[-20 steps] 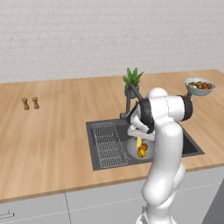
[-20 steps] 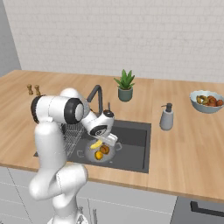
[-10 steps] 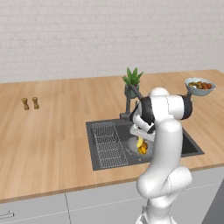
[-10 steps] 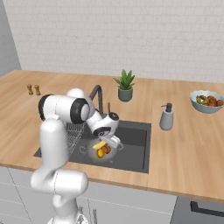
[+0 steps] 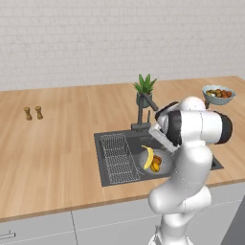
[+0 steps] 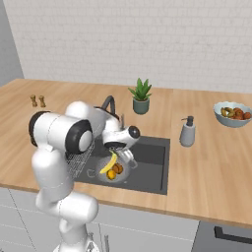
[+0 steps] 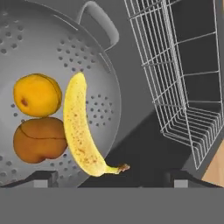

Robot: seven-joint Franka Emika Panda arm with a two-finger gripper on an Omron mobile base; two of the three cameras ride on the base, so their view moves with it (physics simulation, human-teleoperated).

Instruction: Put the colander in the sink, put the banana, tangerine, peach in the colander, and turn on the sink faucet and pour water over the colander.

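Fruit is all in: from the left base camera the banana (image 5: 149, 157) lies in the colander (image 5: 160, 165) in the sink (image 5: 110, 173), while the sink faucet (image 5: 145, 109) rises behind, its handle too small to pick out.

From the right, the gripper (image 6: 127, 158) hangs just over the colander, faucet up and behind it.

Hand camera: jaws spread, empty; tangerine (image 7: 37, 95) and peach (image 7: 39, 139) beside the banana; wire rack (image 7: 183, 78) alongside.
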